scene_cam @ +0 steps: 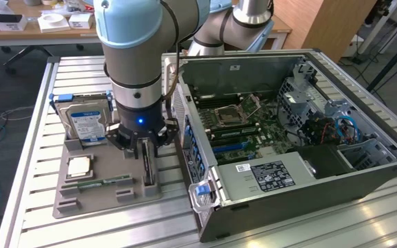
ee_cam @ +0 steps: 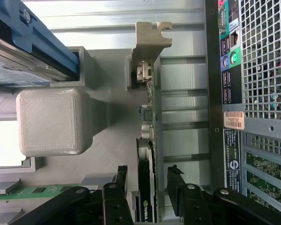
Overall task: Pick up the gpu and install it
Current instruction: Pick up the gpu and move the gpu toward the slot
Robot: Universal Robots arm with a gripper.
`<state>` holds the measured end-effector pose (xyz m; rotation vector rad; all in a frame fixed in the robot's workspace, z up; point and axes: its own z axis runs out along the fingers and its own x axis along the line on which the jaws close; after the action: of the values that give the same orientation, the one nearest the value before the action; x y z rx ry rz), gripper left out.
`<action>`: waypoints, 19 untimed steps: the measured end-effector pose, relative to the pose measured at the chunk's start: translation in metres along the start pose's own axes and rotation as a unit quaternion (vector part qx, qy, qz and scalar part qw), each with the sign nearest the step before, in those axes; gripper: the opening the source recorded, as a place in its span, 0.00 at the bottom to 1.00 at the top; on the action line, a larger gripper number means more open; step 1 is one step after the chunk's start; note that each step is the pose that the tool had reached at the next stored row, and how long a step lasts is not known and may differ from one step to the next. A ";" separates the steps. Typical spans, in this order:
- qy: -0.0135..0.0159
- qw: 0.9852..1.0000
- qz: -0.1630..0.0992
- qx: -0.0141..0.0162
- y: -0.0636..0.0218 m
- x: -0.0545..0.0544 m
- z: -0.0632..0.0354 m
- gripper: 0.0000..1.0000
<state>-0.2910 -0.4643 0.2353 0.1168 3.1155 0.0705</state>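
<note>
Grey tray (scene_cam: 95, 197) holds the gpu (ee_cam: 147, 122), wide-spread claw (ee_cam: 148, 173) straddling it.

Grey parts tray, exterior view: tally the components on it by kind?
Silver hard drive with blue label: 1
Square silver processor chip: 1
Small green memory stick: 1
Dark flat gpu card, standing on edge: 1
Total: 4

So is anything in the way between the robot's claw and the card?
Nothing visible is. The open gripper hangs right over the card, one finger on each side. The card stands on edge in the gray tray.
</note>
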 end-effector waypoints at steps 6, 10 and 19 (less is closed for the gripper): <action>0.000 1.000 0.000 0.000 0.0000 0.000 0.0012 0.47; 0.000 1.000 0.000 0.000 0.0000 0.000 0.0023 0.47; 0.000 1.000 0.000 0.000 0.0000 0.002 0.0035 0.47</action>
<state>-0.2927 -0.4641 0.2317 0.1169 3.1154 0.0705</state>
